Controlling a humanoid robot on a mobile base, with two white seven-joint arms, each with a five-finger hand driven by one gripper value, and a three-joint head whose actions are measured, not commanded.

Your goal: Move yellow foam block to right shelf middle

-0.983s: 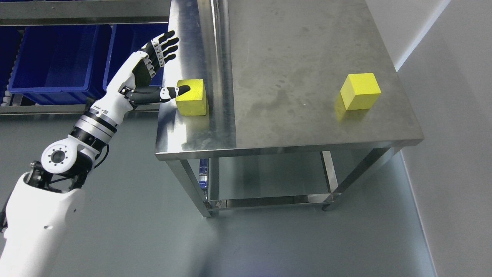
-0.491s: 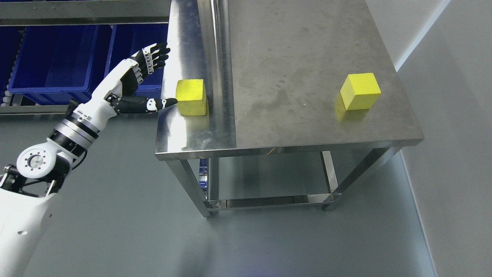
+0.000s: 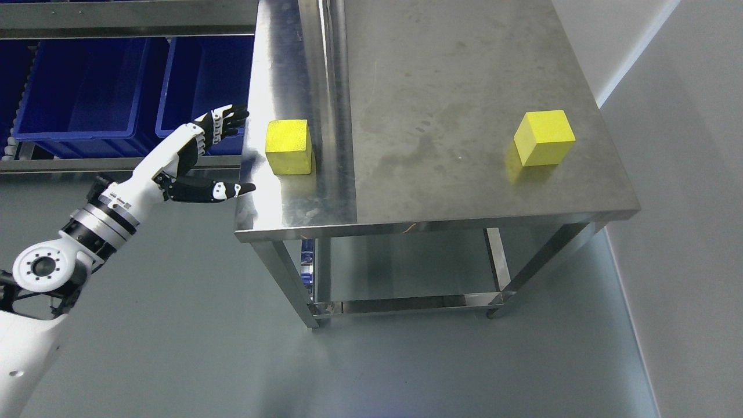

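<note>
A yellow foam block [image 3: 288,146] rests on the narrow left steel table [image 3: 278,197], close to its left edge. A second yellow foam block [image 3: 544,137] sits near the right edge of the wider steel table [image 3: 453,104]. My left hand [image 3: 229,154] hovers just off the left table's left edge, fingers spread and thumb pointing right, holding nothing. It is apart from the near block, to its left and slightly lower. My right arm does not show.
Blue plastic bins [image 3: 87,93] stand on a low shelf behind my left hand. The two tables butt together along a raised seam [image 3: 336,116]. A grey wall [image 3: 685,203] runs close along the right. Grey floor lies in front.
My left hand has drawn back from the near block, left and down, off the table edge. The block stays where it was.
</note>
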